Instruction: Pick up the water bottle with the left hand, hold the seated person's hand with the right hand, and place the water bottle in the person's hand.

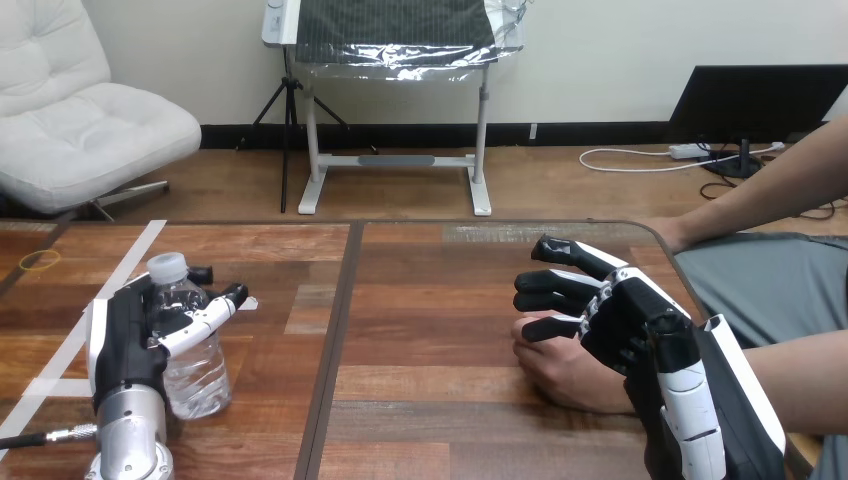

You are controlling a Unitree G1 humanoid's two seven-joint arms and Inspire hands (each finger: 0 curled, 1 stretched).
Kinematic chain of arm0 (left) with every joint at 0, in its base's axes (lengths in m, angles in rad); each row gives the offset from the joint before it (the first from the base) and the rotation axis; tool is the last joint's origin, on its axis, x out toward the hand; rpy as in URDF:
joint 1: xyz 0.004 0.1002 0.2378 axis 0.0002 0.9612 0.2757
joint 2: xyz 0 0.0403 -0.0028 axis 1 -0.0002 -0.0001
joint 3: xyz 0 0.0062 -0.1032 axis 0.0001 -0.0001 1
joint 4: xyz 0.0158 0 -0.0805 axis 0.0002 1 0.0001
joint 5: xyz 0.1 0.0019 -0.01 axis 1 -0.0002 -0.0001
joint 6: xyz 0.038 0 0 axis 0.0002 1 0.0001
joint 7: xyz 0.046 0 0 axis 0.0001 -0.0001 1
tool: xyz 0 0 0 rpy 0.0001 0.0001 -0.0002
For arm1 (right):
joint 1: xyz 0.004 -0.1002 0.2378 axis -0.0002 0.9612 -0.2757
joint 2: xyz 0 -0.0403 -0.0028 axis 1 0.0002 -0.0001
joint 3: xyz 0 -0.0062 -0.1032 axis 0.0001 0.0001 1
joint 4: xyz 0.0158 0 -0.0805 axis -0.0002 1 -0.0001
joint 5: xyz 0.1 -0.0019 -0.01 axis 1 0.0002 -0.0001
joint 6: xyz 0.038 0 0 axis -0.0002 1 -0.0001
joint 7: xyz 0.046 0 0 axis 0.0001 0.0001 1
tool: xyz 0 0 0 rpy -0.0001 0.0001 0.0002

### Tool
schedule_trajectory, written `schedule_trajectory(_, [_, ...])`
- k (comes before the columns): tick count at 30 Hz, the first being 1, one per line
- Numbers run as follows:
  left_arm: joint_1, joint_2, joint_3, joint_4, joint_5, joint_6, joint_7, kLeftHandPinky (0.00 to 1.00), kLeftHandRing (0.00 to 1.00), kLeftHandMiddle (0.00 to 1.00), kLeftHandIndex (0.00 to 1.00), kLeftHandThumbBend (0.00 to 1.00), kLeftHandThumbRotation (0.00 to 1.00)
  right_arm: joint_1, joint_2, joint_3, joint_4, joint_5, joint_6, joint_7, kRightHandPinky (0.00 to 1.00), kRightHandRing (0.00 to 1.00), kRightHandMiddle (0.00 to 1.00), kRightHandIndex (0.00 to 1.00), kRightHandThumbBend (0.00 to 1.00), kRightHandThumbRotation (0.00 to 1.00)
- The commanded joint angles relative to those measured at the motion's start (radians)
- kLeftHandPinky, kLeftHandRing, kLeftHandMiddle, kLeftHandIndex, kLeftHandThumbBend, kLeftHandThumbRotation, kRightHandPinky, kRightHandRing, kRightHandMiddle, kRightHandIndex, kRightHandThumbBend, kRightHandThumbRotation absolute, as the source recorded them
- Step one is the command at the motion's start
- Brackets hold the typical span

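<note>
A clear water bottle [190,360] with a white cap stands upright on the wooden table [420,330] at the near left. My left hand [125,345] is round it from the left: the thumb lies across the bottle's front and fingers reach behind its neck. At the near right the person's hand [565,375] rests on the table, fingers pointing left. My right hand [630,320] hangs well above it, with curled fingers over the person's fingers.
The person's other arm [760,195] comes in from the upper right, its hand at the table's far right edge. Strips of white tape [130,255] cross the table's left part. A dark seam [335,340] runs down the table's middle.
</note>
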Motion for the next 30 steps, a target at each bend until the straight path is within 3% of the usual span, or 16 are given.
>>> schedule_trajectory(1, [-0.026,-0.007,-0.019,-0.064,0.010,-0.028,0.004,0.32,0.37,0.43,0.45,0.61,0.00,-0.065,-0.008,-0.014,-0.042,0.017,-0.001,-0.001,0.65,0.74,0.74,0.81,0.63,1.00])
schedule_trajectory(8, [-0.013,-0.014,-0.023,-0.091,0.014,-0.033,0.007,0.32,0.37,0.43,0.45,0.62,0.00,-0.070,-0.010,-0.020,-0.040,0.014,0.004,-0.003,0.65,0.74,0.74,0.81,0.62,1.00])
schedule_trajectory(21, [0.034,-0.037,-0.036,-0.158,0.014,-0.104,0.001,0.33,0.36,0.41,0.44,0.59,0.00,-0.083,-0.010,-0.033,-0.030,0.012,0.006,-0.004,0.66,0.74,0.74,0.82,0.59,1.00])
schedule_trajectory(30, [0.076,-0.059,-0.057,-0.245,0.029,-0.117,0.015,0.33,0.35,0.40,0.43,0.59,0.00,-0.105,-0.002,-0.051,-0.009,-0.010,0.004,-0.020,0.66,0.73,0.73,0.81,0.59,1.00])
